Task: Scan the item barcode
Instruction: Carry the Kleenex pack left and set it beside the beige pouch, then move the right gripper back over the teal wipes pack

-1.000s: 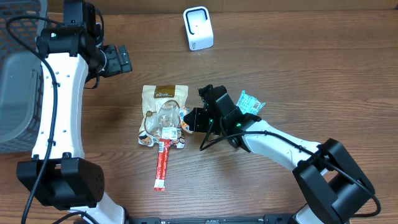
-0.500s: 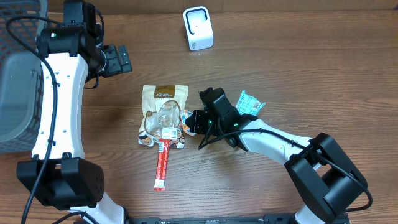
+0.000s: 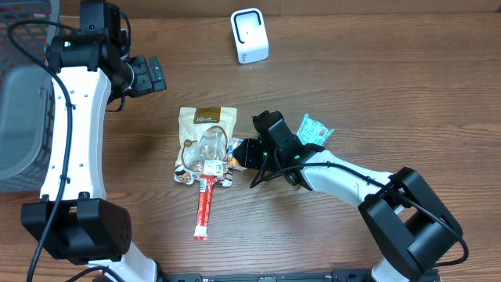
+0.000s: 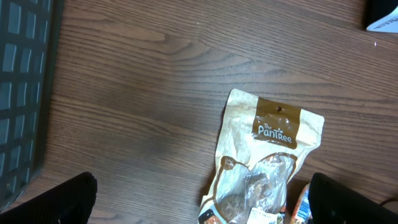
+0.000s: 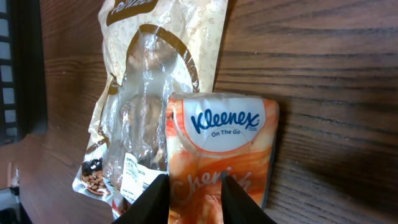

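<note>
— Claw first: the right claw (image 5: 198,200) sits low over the table (image 3: 391,70), its black fingertips (image 5: 155,199) parted only a little, leaving a narrow gap.
— Gripping anything?
— Nothing that I can see. The Kleenex tissue pack (image 5: 222,146) lies flat right under it. Its orange face shows between the two tips and spreads wider than the gap on both sides. Whether the tips touch it, I cannot tell.
— What's around it?
— The Pantree snack bag (image 3: 205,133) lies against the pack on the side toward the left arm, touching it. A red stick sachet (image 3: 204,205) lies with one end at the bag's near edge. A teal packet (image 3: 315,131) lies beyond the right arm.
— Anything in the way?
— From overhead the right wrist covers most of the pack. The white barcode scanner (image 3: 250,36) stands well apart at the table's far side, bare wood between. The left claw (image 3: 149,75) hangs wide open, nothing in it, near the grey basket (image 3: 19,94)
</note>
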